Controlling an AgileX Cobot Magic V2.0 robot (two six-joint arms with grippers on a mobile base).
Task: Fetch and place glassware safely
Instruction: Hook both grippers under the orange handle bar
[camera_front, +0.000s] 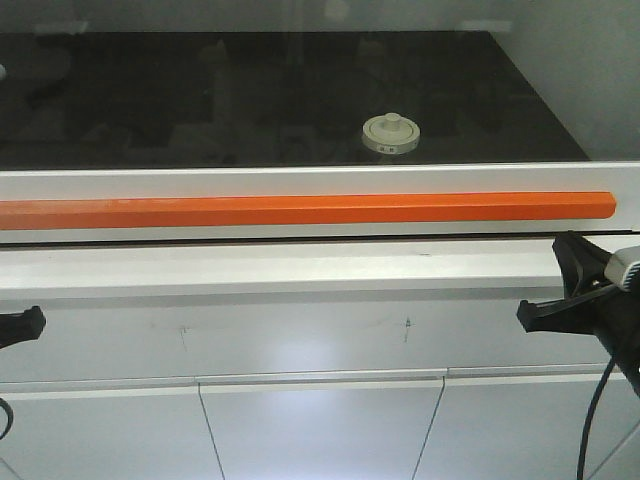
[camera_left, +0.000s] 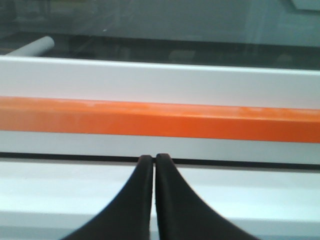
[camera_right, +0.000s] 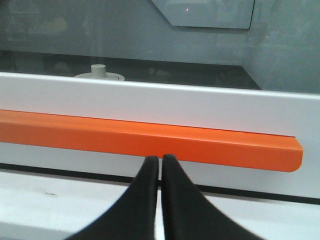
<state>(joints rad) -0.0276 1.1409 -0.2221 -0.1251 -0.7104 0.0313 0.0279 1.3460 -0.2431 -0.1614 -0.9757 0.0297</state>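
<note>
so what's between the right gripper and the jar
A white frame with an orange bar separates right gripper from jar, seen in the right wrist view.

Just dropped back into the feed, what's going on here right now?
Nothing is being held. The lidded glass jar sits on the black worktop inside the enclosure, behind the white sash frame with its orange handle bar. The left gripper and right gripper are both shut and empty, outside the enclosure and facing the handle bar. Neither touches the bar or the jar.
</note>
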